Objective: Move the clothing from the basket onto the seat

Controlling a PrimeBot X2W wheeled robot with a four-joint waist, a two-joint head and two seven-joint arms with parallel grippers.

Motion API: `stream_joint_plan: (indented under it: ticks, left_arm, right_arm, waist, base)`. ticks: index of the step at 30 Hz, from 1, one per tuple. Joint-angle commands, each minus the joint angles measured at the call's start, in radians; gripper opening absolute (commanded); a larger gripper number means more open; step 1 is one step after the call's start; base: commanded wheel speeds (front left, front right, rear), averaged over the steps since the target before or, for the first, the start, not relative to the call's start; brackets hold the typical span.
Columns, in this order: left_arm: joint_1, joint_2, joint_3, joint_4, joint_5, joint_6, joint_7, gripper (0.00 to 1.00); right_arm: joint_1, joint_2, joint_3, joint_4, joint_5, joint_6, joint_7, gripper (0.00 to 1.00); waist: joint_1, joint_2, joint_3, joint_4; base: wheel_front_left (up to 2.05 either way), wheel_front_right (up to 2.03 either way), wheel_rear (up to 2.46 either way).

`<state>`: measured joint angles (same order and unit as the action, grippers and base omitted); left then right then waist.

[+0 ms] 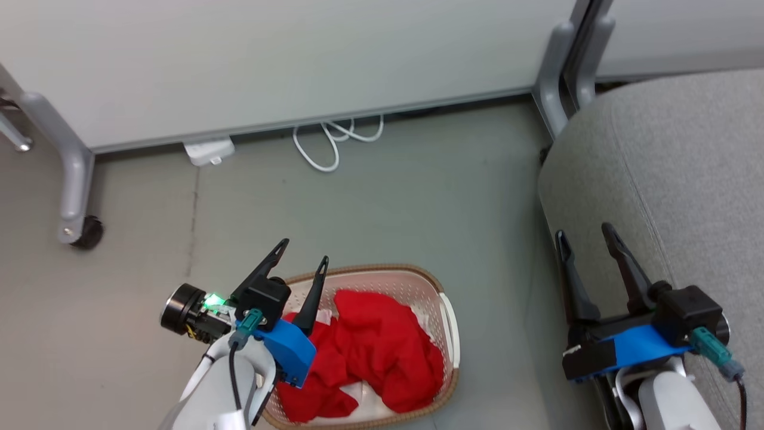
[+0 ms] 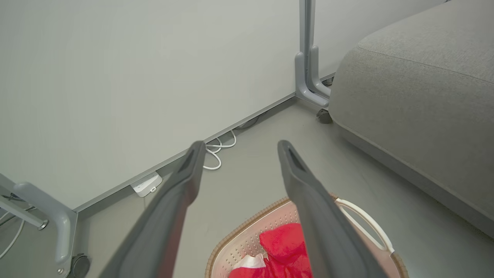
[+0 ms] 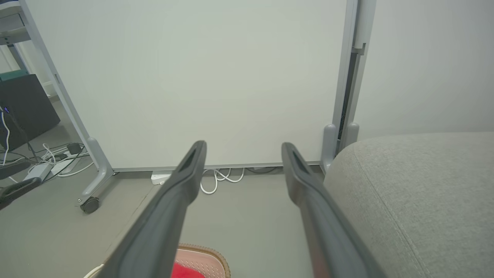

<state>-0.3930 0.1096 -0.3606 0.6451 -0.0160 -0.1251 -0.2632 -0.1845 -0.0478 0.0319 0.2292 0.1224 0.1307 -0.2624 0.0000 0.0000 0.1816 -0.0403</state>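
The clothing point(image 1: 376, 346) lies heaped in the basket point(image 1: 443, 285), which stands on the floor point(image 1: 382, 203) near the seat point(image 1: 686, 167) but apart from it. The left claw point(image 1: 305, 249) hangs over the basket's left end, fingers spread wide and empty. The right claw point(image 1: 584, 230), equally wide and empty, sits by the seat's edge.

A descent this close to the rim could hook the woven edge or a perforated wall and drag the basket. A shallow pinch on one loose fold could slip, or trail a second garment that drops on the bare floor between basket and seat.
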Motion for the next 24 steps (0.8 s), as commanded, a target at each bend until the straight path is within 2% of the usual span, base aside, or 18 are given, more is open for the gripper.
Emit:
stream_joint_plan:
  ticks: [1,14,24]
  left_arm:
    - [-0.026,0.010,-0.023,0.026,0.000,-0.007,-0.003,1.00]
    - [-0.290,0.098,-0.392,0.398,-0.094,-0.005,0.005,1.00]
    - [-0.410,0.139,-0.632,0.536,-0.226,-0.005,0.122,1.00]
  right_arm:
    - [-0.022,-0.004,0.000,-0.005,0.002,0.000,-0.004,1.00]
    - [-0.153,-0.004,0.020,-0.046,0.030,0.000,-0.004,1.00]
    - [-0.243,-0.004,0.033,-0.079,0.050,0.000,-0.004,1.00]
  waist:
    - [0.0000,0.0000,0.059,-0.035]
    - [0.0000,0.0000,0.303,-0.136]
    - [0.0000,0.0000,0.478,-0.183]
  base:
    - [0.00,0.00,0.00]
    - [0.00,0.00,0.00]
    - [0.00,0.00,0.00]
